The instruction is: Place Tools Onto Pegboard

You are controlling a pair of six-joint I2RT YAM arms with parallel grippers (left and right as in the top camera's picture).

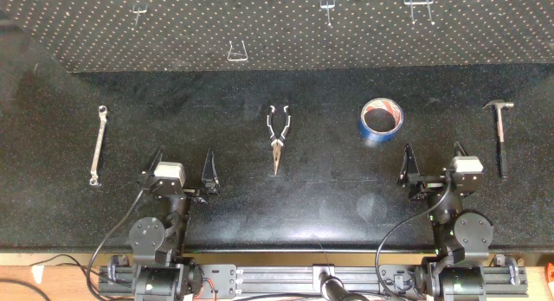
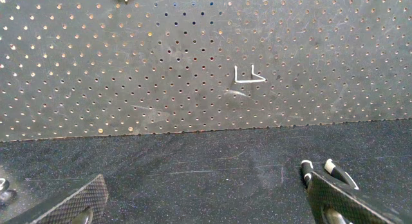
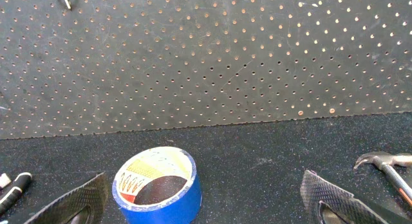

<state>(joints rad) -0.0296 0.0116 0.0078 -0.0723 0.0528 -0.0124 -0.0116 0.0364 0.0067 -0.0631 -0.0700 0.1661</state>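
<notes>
Right pincer [image 1: 433, 152], tape roll [image 1: 382, 121] just ahead

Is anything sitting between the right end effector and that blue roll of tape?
Nothing visible does. Only bare black tabletop lies between the open right end effector and the blue roll of tape just ahead of it.

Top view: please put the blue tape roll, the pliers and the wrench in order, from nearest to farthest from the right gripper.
Measured from the right gripper:
1. Blue tape roll, just ahead of it, slightly to its left.
2. Pliers, farther left, in the middle.
3. Wrench, at the far left.
</notes>
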